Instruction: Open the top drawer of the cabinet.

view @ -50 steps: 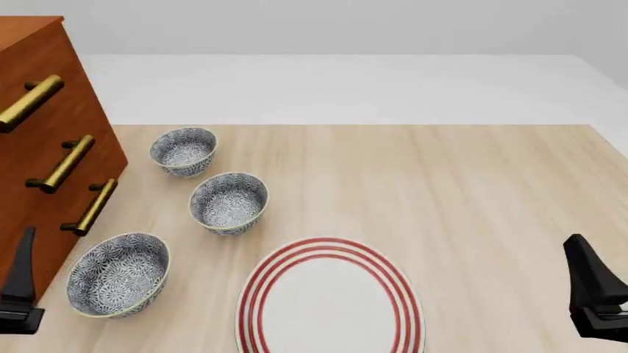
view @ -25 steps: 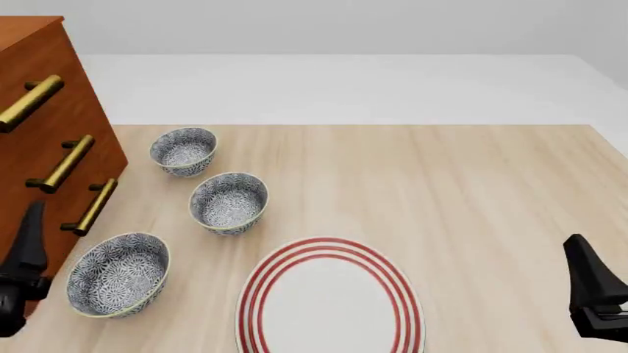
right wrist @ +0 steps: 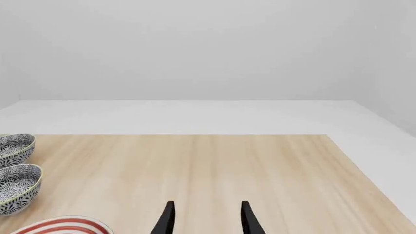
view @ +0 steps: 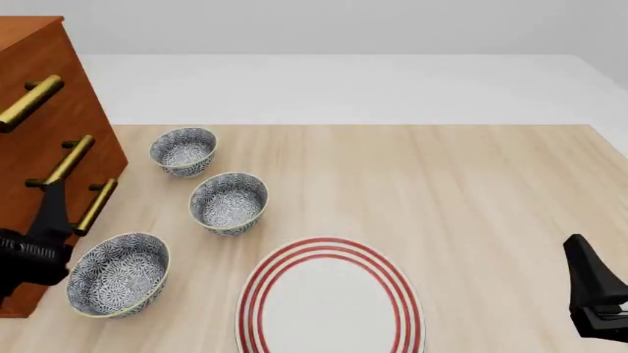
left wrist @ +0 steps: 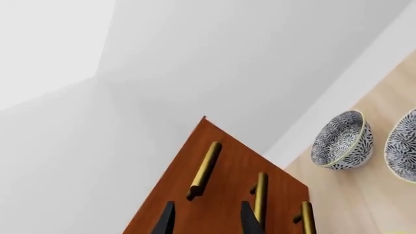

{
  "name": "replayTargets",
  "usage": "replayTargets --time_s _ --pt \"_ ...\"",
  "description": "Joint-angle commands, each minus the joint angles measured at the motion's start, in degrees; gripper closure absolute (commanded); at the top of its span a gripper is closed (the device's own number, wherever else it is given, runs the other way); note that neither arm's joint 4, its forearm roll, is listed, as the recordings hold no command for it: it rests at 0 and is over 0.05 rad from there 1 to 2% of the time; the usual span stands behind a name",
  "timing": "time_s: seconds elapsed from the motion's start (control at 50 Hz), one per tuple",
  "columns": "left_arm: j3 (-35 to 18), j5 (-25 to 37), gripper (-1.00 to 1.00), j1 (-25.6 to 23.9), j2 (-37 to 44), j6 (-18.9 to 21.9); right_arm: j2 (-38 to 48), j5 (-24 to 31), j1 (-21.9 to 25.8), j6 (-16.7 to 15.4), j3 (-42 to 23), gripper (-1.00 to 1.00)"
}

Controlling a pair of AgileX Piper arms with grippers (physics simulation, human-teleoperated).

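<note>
The cabinet (view: 40, 184) is a tall reddish-brown chest at the table's left edge with three brass bar handles. The top drawer (view: 49, 55) has the uppermost handle (view: 29, 103). My left gripper (view: 54, 197) is raised in front of the cabinet's lower drawers, below the top handle and apart from it. In the left wrist view the gripper (left wrist: 208, 222) is open and empty, facing the cabinet (left wrist: 227, 161), with the top handle (left wrist: 204, 170) just beyond its fingertips. My right gripper (view: 587, 283) is open and empty near the front right; it also shows in the right wrist view (right wrist: 206, 219).
Three patterned bowls stand beside the cabinet: a far one (view: 184, 151), a middle one (view: 229, 202) and a near one (view: 118, 273) close to my left gripper. A red-ringed white plate (view: 329, 298) lies at the front centre.
My left gripper has risen from the table's front-left corner and moved up toward the cabinet's front. The right arm has not moved. The drawers stay as they were.
</note>
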Motion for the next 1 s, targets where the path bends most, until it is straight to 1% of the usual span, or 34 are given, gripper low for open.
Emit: replayTargets --time_s 0.02,0.12,0.24,0.26,0.3,0.4,0.56,0.58,1.0 --pt "0.01 -5.58 -1.0 1.69 6.56 1.86 -0.01 0.0 0.01 0.0 0.0 -1.0" --pt "0.01 -5.58 -1.0 2.23 6.37 2.41 -0.01 0.0 -0.01 0.0 0.0 -1.0" --pt "0.01 -5.58 -1.0 2.92 5.56 3.89 0.0 0.0 0.0 0.0 0.0 -1.0" --pt "0.01 -5.58 -1.0 2.91 5.36 4.65 -0.01 0.0 -0.01 0.0 0.0 -1.0" --pt "0.01 -5.58 -1.0 3.1 5.32 4.44 -0.01 0.0 0.0 -0.01 0.0 -1.0" --pt "0.01 -5.58 -1.0 3.49 4.52 5.68 -0.01 0.0 0.0 -0.01 0.0 -1.0" --pt "0.0 -5.58 -1.0 3.13 4.67 7.92 0.01 0.0 0.0 -0.01 0.0 -1.0" --pt "0.0 -5.58 -1.0 3.25 4.61 9.54 -0.01 0.0 0.0 0.01 0.0 -1.0" --pt "-0.02 -5.58 -1.0 3.61 5.38 11.02 0.0 0.0 0.0 -0.01 0.0 -1.0"
